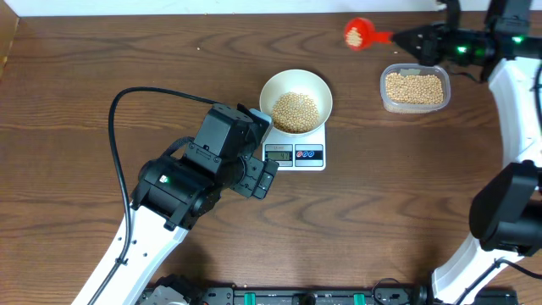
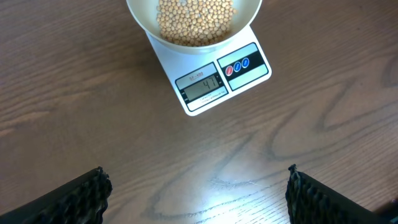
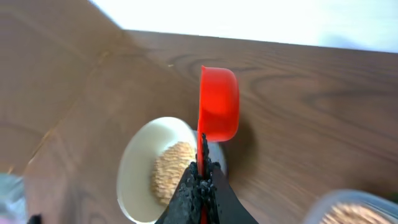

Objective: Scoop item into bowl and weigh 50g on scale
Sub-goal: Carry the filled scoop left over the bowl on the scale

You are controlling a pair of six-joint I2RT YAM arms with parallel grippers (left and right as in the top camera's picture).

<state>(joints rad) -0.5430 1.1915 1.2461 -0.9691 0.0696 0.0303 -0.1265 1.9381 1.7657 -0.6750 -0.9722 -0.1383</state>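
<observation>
The cream bowl (image 1: 295, 101) stands on the white scale (image 1: 296, 154) and holds a layer of tan beans (image 1: 295, 111). In the left wrist view the scale (image 2: 214, 78) shows its display (image 2: 200, 86) reading about 47, with the bowl (image 2: 193, 23) above it. My left gripper (image 2: 198, 193) is open and empty, above bare table in front of the scale. My right gripper (image 1: 405, 37) is shut on the handle of a red scoop (image 1: 357, 34), held in the air at the back, to the right of the bowl. In the right wrist view the scoop (image 3: 218, 102) is turned on its side.
A clear plastic tub (image 1: 414, 87) of more beans sits at the right, under my right arm. The left arm's black cable (image 1: 118, 144) loops over the table on the left. A pale wall edge runs along the back.
</observation>
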